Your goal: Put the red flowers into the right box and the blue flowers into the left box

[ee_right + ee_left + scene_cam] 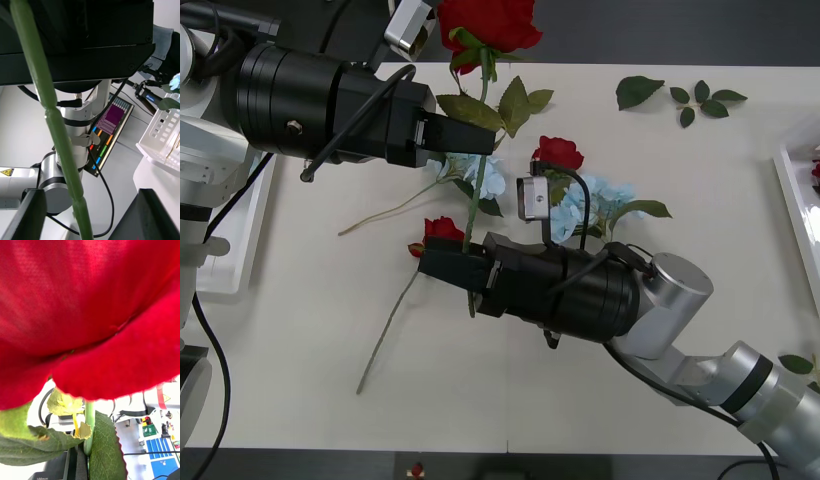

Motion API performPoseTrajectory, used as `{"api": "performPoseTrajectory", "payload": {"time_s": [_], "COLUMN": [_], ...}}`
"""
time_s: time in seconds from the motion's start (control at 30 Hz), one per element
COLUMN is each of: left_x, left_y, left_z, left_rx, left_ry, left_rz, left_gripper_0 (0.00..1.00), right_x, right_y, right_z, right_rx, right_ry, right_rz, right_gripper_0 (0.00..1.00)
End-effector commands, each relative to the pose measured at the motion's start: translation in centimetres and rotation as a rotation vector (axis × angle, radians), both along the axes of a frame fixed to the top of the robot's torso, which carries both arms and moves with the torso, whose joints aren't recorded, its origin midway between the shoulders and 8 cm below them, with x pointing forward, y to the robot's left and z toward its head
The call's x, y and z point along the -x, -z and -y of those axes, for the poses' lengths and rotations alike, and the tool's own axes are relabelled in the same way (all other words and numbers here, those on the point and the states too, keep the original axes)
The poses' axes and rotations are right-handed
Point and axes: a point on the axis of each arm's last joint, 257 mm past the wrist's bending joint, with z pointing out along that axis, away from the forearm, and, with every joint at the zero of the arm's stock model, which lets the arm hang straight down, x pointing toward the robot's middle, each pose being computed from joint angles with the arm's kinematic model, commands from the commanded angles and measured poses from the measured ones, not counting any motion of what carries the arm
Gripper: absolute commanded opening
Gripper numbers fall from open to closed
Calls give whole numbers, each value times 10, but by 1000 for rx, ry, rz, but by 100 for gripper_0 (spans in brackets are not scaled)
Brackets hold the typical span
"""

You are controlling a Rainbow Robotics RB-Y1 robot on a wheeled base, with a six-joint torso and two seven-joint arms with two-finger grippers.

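Raised above the table [300, 330], a red rose [490, 25] stands upright with both grippers at its stem: the right gripper [442, 268], still open, is closing around the lower stem, the left gripper [470, 137] apparently closes on it higher up among the leaves. Below them, two more red roses [558, 152] and pale blue flowers [580, 205] lie tangled mid-table. Farther out, the left box [240, 235] and right box [792, 200] sit at opposite table edges.
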Motion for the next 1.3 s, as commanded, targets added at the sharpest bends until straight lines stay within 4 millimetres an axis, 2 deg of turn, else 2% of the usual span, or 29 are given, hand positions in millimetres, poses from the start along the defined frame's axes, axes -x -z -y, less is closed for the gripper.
{"api": "performPoseTrajectory", "payload": {"time_s": [0.03,0.07,0.17,0.23,0.5,0.53,0.57,0.63,1.1,1.3], "left_x": [-1,-1,-1,-1,-1,-1,-1,-1,-1,-1], "left_y": [-28,-28,-28,-28,-28,-28,-28,-28,-28,-28], "left_z": [5,5,5,5,5,5,5,5,5,5], "left_rx": [32,32,32,32,32,32,32,32,32,32], "left_ry": [12,12,12,12,12,12,12,12,12,12], "left_rz": [76,76,76,76,76,76,76,76,76,76], "left_gripper_0": [0,0,0,0,0,4,61,100,100,100], "right_x": [1,0,-1,-2,-4,-4,-5,-5,-12,-19], "right_y": [-18,-18,-18,-17,-17,-16,-16,-15,-21,-17], "right_z": [-4,-5,-5,-4,-2,-2,-1,0,21,40], "right_rx": [-33,-31,-31,-29,-26,-24,-22,-18,-6,41], "right_ry": [-1,2,8,12,16,18,18,19,26,34], "right_rz": [7,6,4,2,4,4,4,6,47,81], "right_gripper_0": [22,15,4,0,0,0,0,0,0,0]}}
